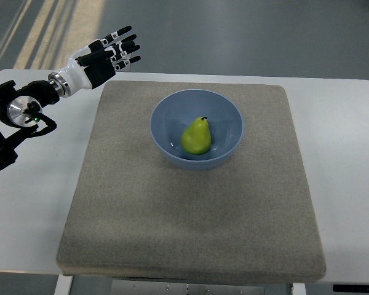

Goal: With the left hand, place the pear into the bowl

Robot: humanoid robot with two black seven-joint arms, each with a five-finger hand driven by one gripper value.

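Lying in bowl [166, 104], pear [196, 136], stem pointing away from robot.

One camera looks steeply down over the table [357, 153].

Left arm [12, 123] cut by left edge; table [347, 160] cropped right, left

One pear [197, 136], one bowl [166, 104], one mat [190, 221], one table [350, 184], and one robot hand [107, 56] at upper left of frame.
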